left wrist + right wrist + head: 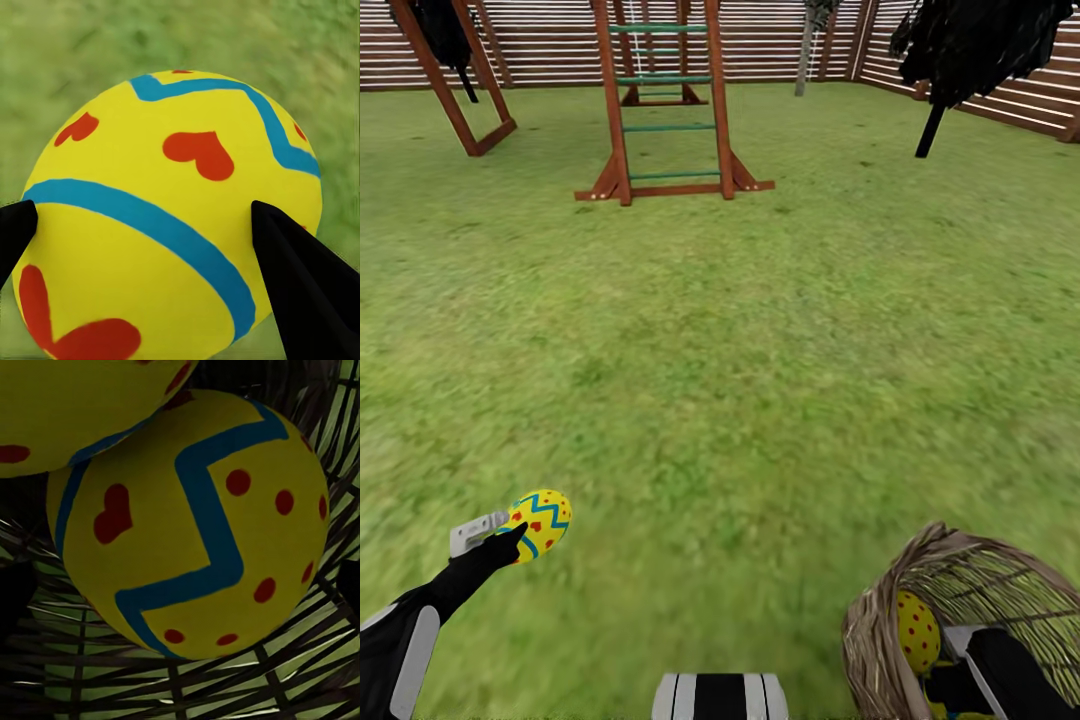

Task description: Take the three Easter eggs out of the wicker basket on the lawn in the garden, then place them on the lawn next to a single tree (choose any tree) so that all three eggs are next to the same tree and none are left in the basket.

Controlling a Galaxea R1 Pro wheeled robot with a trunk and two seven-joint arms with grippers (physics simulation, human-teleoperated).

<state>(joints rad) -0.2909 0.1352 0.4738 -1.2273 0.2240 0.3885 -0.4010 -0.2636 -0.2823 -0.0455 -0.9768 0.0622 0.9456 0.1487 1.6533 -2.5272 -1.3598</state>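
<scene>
Left gripper (pixel 512 540) was clamped on one Easter egg (pixel 540 523), held up off the lawn (pixel 740 380). In the left wrist view that egg (pixel 172 217) sat right between the two black fingertips (pixel 300 285), one pressed on each side, with blue bands and red heart shapes showing and blurry grass behind it.

Over on the right, the right arm was reaching down inside the wicker basket (pixel 880 620), which looked tipped so its opening faced the robot. A second egg (pixel 917 630) showed just inside the rim, right beside the arm. The right wrist view looked straight at an egg with a blue zigzag (pixel 202 525) lying against the weave, and a third egg (pixel 82 405) touched it from beside, partly cut off at the edge. Both were just ahead of the right gripper, but I honestly couldn't tell if its jaws were open or closed, only dark hints at the picture's edges.

Well beyond both grippers it was just open grass, then a wooden ladder frame (pixel 665 110) with green rungs, a dark narrow tree (pixel 970 50) off to the right, a thin grey trunk (pixel 806 50) near the back, and the slatted fence (pixel 560 45) closing off the garden.
</scene>
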